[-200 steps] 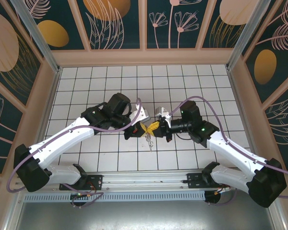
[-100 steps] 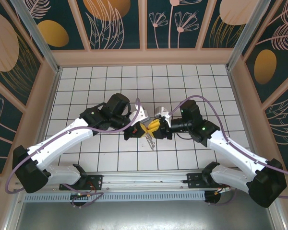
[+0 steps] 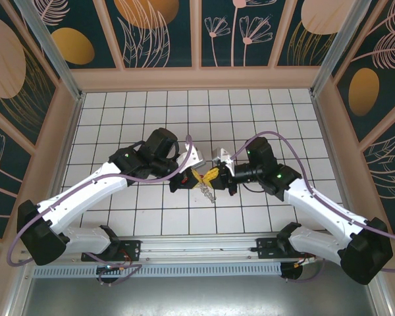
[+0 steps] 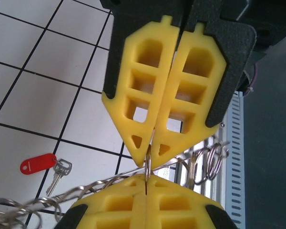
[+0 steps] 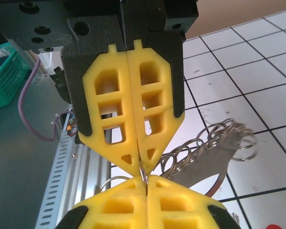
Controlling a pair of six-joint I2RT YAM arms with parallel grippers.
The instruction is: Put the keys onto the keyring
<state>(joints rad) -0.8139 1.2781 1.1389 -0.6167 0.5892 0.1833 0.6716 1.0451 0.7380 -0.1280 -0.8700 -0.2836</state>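
Note:
My left gripper (image 3: 196,176) and right gripper (image 3: 212,176) meet tip to tip over the middle tiles. Both are shut on the keyring (image 4: 150,157), a thin metal loop pinched edge-on between the yellow pads. In the left wrist view my left gripper (image 4: 146,177) sits at the bottom, facing the right one's fingers (image 4: 181,95). In the right wrist view my right gripper (image 5: 145,177) holds the keyring (image 5: 142,168) the same way. A string of silvery rings (image 5: 214,138) trails from it. Small silvery rings (image 3: 209,192) dangle below the tips. A red-headed key (image 4: 38,163) lies on a tile.
A blurred flat metal piece (image 5: 205,167) hangs behind the rings. The slotted metal rail (image 3: 197,270) runs along the near edge by the arm bases. Patterned walls (image 3: 197,39) enclose the white tiled floor (image 3: 250,112).
The dangling rings have swung slightly to the right under the tips. Both grippers stay tip to tip at nearly the same spot.

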